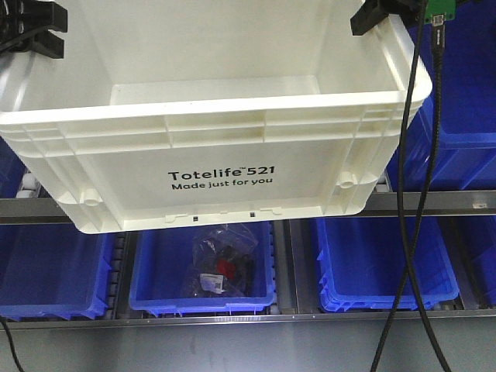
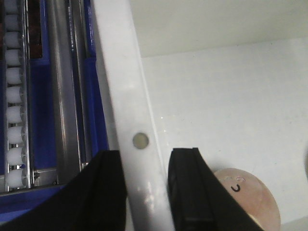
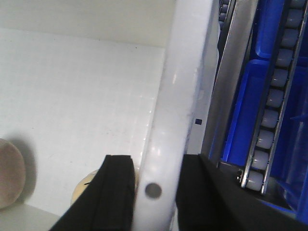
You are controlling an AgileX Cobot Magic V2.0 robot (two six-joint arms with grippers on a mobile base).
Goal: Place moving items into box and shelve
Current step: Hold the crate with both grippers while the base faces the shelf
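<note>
Left pincer (image 2: 147, 192) and right pincer (image 3: 154, 192) each clamp a side rim of the white box (image 1: 225, 182), held in front of a shelf of blue bins (image 1: 387, 263). A round plush toy (image 2: 250, 197) lies inside on the box floor.

1. my left gripper (image 2: 147, 192) straddles the left rim of the box (image 1: 225, 124): one black finger (image 2: 103, 192) sits outside the wall, the other inside, both pressed against the rim.
2. my right gripper (image 3: 156, 192) mirrors that on the right rim, one finger (image 3: 115, 192) inside the box, its partner outside, both clamped against the rim.
3. in the front view, the left gripper shows at the top left corner as a black block over the rim; the right gripper (image 1: 380, 15) sits at the box's top right corner.
4. both wrist views look along the rims, fingers pointing forward.
5. black cables (image 1: 418, 194) hang from my right arm past the box's right side.
</note>
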